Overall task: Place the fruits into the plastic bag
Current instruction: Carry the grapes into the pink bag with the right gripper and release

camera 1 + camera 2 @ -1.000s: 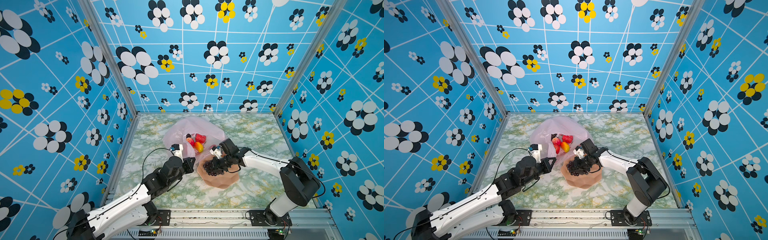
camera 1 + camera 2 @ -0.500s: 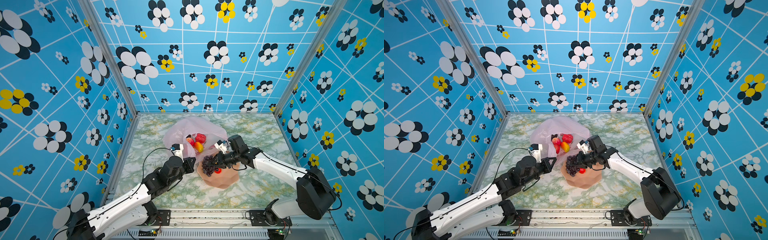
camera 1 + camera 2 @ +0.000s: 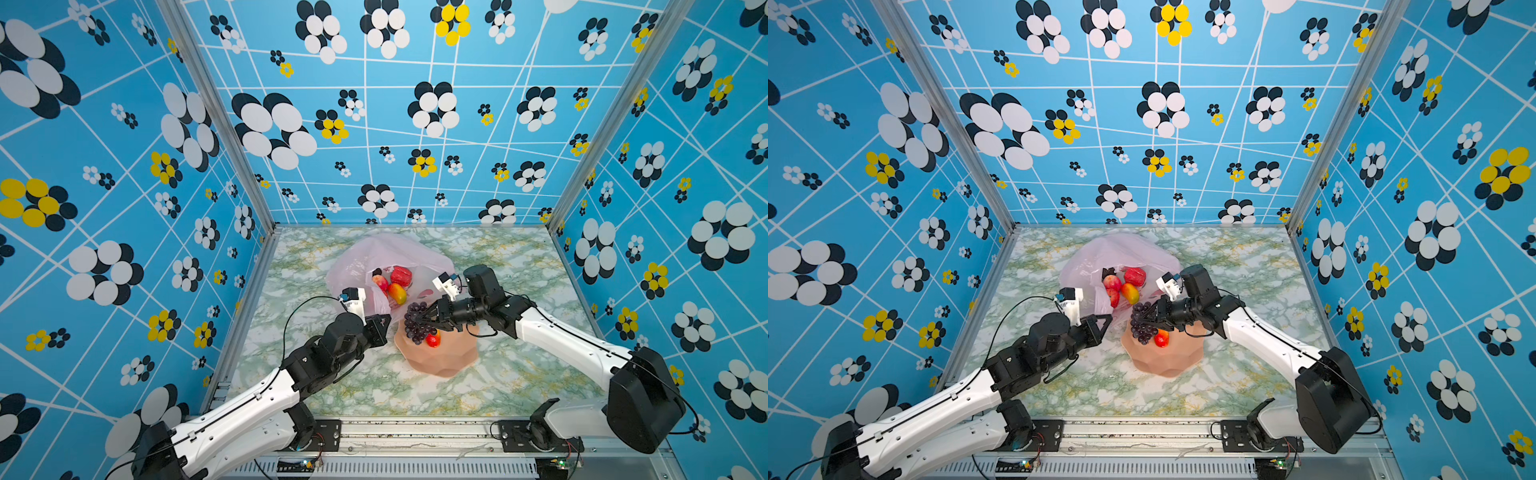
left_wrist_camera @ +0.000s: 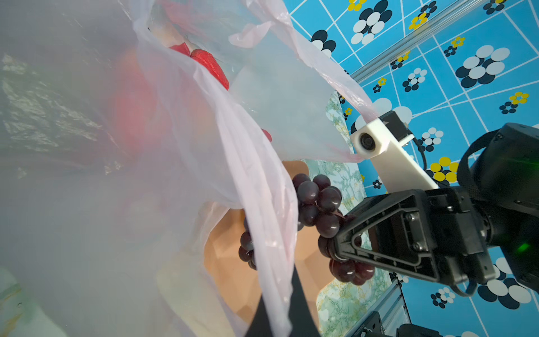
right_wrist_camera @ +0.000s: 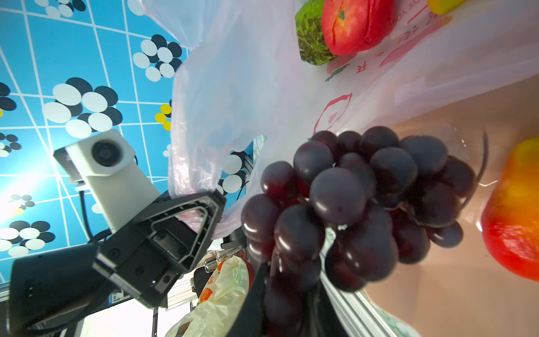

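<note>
The pale-pink plastic bag (image 3: pixel 386 253) (image 3: pixel 1117 249) lies open at mid-table, with a bumpy red fruit (image 3: pixel 401 275), a mango (image 3: pixel 397 293) and a red round fruit (image 3: pixel 380 282) inside. A green fruit (image 5: pixel 310 38) lies beside a red one (image 5: pixel 355 23) in the bag. My left gripper (image 3: pixel 384 322) (image 4: pixel 280 294) is shut on the bag's front edge and holds it up. My right gripper (image 3: pixel 423 322) (image 5: pixel 288 294) is shut on the dark purple grape bunch (image 3: pixel 415 326) (image 4: pixel 318 204), which hangs over the bowl's rim next to the bag's mouth.
The peach scalloped bowl (image 3: pixel 444 357) (image 3: pixel 1167 361) stands in front of the bag and holds a red-yellow mango (image 3: pixel 433 340) (image 5: pixel 513 213). Blue flowered walls close in three sides. A metal rail (image 3: pixel 415 432) runs along the table's front edge.
My right gripper has lifted the grape bunch out of the bowl and drawn it towards the bag's mouth, uncovering the mango in the bowl. The left gripper has held still.
</note>
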